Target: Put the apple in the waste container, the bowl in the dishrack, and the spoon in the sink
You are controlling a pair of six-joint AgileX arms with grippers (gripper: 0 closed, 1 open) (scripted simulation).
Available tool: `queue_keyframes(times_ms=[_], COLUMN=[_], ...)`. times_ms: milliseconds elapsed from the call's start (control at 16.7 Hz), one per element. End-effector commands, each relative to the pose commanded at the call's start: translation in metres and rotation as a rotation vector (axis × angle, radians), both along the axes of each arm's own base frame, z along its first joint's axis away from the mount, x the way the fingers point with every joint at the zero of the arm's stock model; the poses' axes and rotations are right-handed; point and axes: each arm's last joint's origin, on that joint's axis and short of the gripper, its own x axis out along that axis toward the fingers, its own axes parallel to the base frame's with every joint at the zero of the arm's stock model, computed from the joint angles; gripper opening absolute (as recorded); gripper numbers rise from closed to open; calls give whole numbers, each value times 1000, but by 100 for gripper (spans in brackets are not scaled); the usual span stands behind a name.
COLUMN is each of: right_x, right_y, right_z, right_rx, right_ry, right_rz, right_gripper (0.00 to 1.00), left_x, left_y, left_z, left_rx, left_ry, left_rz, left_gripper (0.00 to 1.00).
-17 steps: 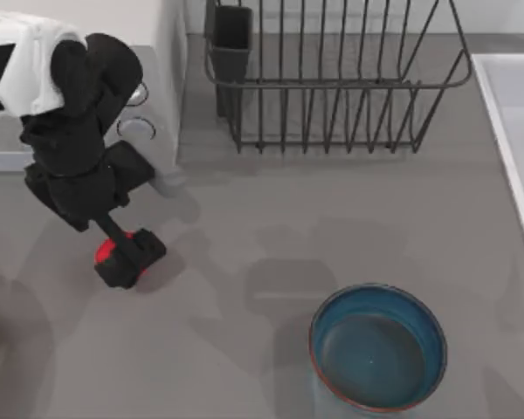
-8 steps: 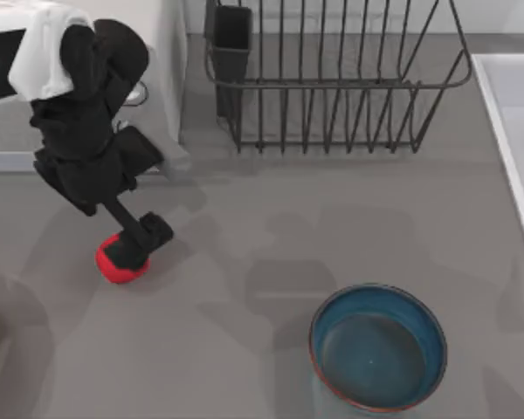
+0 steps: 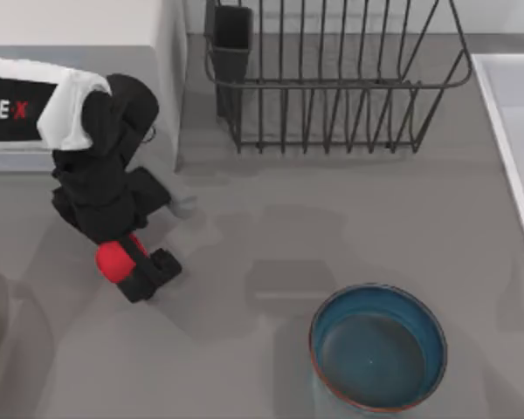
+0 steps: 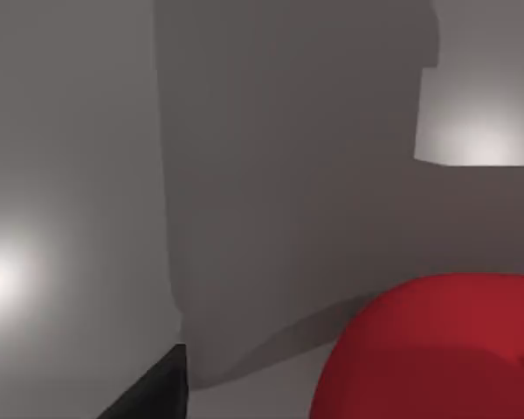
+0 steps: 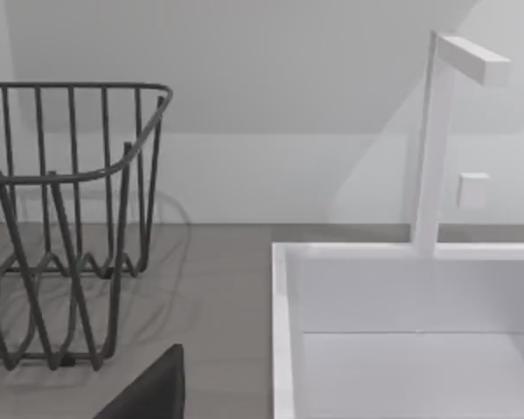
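AgileX's left gripper (image 3: pixel 135 266) is open around the apple (image 3: pixel 113 258) at the table's left, near side, with the bowl (image 3: pixel 377 346) (untouched) to the right. The apple step appears underway; next comes gripping and carrying it to the waste container. The arm bends steeply downward. Farther off stand the dishrack (image 3: pixel 332 78) and sink (image 5: pixel 402 332).

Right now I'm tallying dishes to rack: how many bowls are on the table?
1. The bowl sits upright near the table's front edge, right of centre, below the dishrack. None seems hidden.
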Motion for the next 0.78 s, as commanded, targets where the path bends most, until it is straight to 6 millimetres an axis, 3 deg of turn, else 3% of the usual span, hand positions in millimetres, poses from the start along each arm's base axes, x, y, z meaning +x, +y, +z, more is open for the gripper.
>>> queue_keyframes(times_ms=[240,780], right_x=[0,0], right_y=[0,0], right_z=[0,0], right_rx=[0,0], right_ry=[0,0], right_rz=[0,0], right_gripper=[100,100], left_x=[0,0], left_y=[0,0], left_z=[-4,-4], left_rx=[1,1], left_ry=[4,4], left_rz=[-1,-1], left_gripper=[100,32])
